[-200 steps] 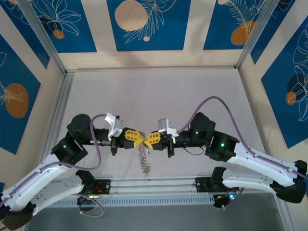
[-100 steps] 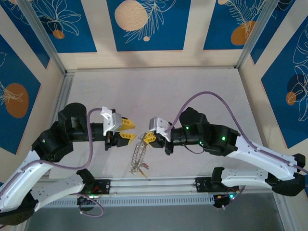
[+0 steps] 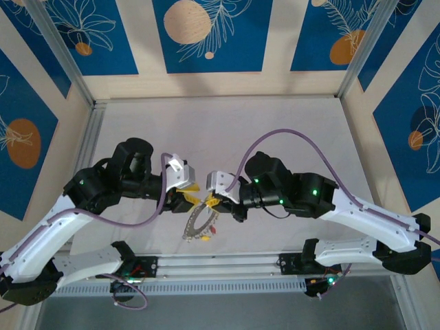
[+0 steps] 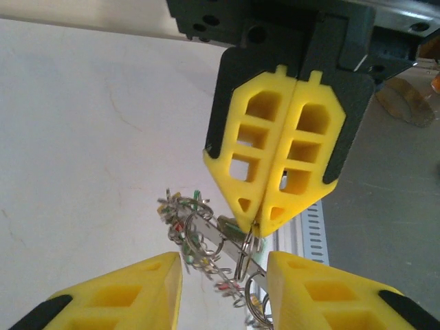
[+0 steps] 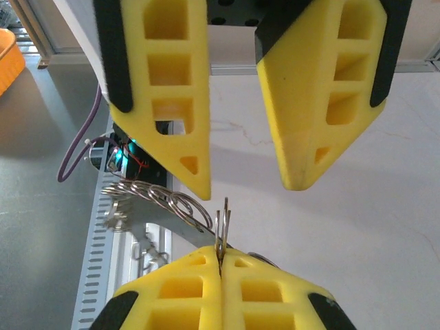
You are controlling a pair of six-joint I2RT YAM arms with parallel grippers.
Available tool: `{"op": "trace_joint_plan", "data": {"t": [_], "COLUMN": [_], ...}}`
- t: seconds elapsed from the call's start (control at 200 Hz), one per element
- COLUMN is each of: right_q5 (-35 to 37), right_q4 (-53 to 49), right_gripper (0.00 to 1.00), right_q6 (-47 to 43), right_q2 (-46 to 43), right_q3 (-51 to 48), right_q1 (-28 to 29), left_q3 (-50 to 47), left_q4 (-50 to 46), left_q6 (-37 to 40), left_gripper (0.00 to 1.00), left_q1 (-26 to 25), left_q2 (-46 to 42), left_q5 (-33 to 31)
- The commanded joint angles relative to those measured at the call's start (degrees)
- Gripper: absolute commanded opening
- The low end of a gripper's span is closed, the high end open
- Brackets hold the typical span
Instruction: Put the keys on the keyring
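Left gripper (image 4: 223, 273) has let go, jaws now apart either side of the keyring (image 4: 208, 227), while right gripper (image 4: 260, 221) stays clamped on its edge, so ring and keys (image 4: 180, 232) hang from the right alone in mid-air above the table (image 3: 275, 130); likely a regrip before threading.

The left pincer (image 3: 193, 199), shut tip to tip against the right pincer (image 3: 212, 201) a second ago, now has its jaws apart, having drawn off leftward and come close again. Both arms' elbows now reach farther out over the worktop (image 3: 227, 130). The keyring (image 3: 194, 223) and keys (image 4: 180, 227), earlier hanging as a straight strand, now bow leftward.
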Motion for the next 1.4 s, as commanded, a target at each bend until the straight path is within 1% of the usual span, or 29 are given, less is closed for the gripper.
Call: {"op": "trace_joint_plan", "data": {"t": [0.0,0.22,0.47,0.64,0.765,0.955,0.98,1.015,1.035,1.225,1.355,1.395], "right_q5": [-0.61,-0.92,-2.5,-2.64,-2.74,-2.45,-2.55,-2.69,-2.66,-2.37,-2.94,-3.39], "right_q4": [1.08,1.85,3.31,3.82,4.4,5.33,5.49,5.64,5.76,6.47,7.91,8.44], "right_gripper": [0.0,0.0,0.0,0.0,0.0,0.0,0.0,0.0,0.0,0.0,0.0,0.03], "right_q6": [-1.0,-0.81,-0.65,-0.89,-0.88,-0.55,-0.51,-0.55,-0.49,-0.38,0.36,0.61], "right_q2": [-0.19,0.17,-0.16,-0.53,-0.99,-1.83,-1.98,-2.13,-2.14,-2.64,-3.34,-3.64], "right_q3": [2.46,2.26,1.43,1.19,0.85,0.15,0.03,-0.15,-0.24,-0.76,-2.16,-2.74], "right_q1": [0.48,0.38,0.67,1.1,1.07,1.08,1.09,1.12,1.08,1.14,1.09,1.12], "left_q3": [1.78,1.02,-0.26,-0.61,-0.77,-0.76,-0.83,-0.89,-0.98,-2.13,-4.62,-5.46], "left_q4": [-2.27,-2.9,-1.85,-1.52,-1.5,-2.11,-2.11,-1.89,-1.78,0.61,5.69,7.21], "left_q6": [1.48,1.0,0.58,0.57,0.51,0.75,0.88,0.93,1.01,1.0,-0.73,-1.36], "left_gripper": [0.36,0.37,0.36,0.31,0.22,0.22,0.19,0.06,0.0,0.0,0.0,0.0], "left_q1": [-1.13,-2.55,-3.18,-3.56,-3.91,-4.52,-4.61,-4.78,-4.84,-4.97,-4.97,-5.01], "left_q2": [0.33,1.52,1.42,1.84,2.44,3.07,3.04,2.86,2.79,0.41,-2.28,-3.03], "left_q5": [1.19,1.89,0.73,0.93,1.08,0.07,0.01,0.01,-0.16,-0.25,1.13,1.51]}}
